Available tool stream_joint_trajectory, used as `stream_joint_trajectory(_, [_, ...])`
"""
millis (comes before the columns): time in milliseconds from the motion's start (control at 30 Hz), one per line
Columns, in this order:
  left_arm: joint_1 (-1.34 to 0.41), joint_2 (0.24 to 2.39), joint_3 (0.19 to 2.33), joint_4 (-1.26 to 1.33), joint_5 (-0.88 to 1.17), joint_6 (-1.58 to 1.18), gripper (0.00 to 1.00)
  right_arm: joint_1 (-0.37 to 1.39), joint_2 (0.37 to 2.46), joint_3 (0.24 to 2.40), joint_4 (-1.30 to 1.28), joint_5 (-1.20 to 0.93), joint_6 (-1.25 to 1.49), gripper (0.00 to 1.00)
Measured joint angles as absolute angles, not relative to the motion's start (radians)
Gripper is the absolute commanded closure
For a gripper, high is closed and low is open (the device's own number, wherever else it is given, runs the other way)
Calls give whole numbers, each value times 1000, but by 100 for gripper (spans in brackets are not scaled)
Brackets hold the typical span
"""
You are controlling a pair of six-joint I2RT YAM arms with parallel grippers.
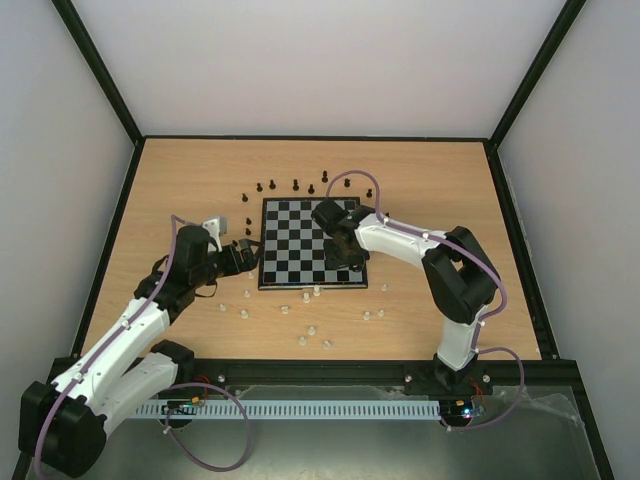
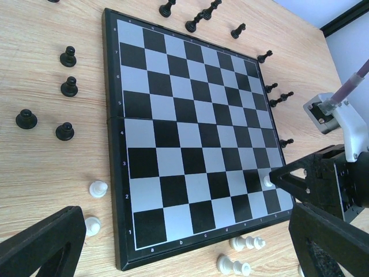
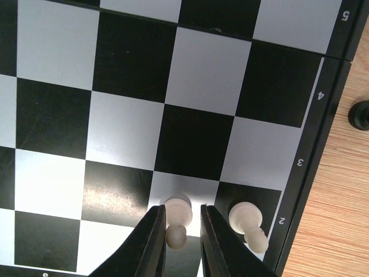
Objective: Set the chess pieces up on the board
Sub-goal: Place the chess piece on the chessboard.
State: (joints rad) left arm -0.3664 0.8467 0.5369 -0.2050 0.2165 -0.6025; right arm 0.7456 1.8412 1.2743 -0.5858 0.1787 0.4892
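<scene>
The board [image 1: 290,250] lies mid-table, nearly bare [image 2: 190,133]. My right gripper [image 1: 350,265] is low over its near right corner. In the right wrist view its fingers [image 3: 183,210] stand around an upright cream-white pawn [image 3: 177,216] on a silvery square of row 2. The left finger touches the pawn and a small gap shows at the right finger. A second white pawn [image 3: 247,219] stands one square to the right. My left gripper [image 1: 245,255] is open and empty at the board's left edge [image 2: 187,222].
Black chessmen [image 1: 296,185] stand on the wood behind and left of the board [image 2: 69,86]. White chessmen [image 1: 310,328] are scattered in front of it. A black pawn [image 3: 360,115] stands beside the board's right edge.
</scene>
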Motion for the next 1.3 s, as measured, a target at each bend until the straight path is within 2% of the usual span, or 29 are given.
stream_joint_trajectory(700, [-366,847,526,-200,216,-606,0,746,1861,1264,-578,179,482,82])
stream_joint_trajectory(1300, [-366,847,526,-200,216,-606,0,746,1882,1290,-577,190,478,86])
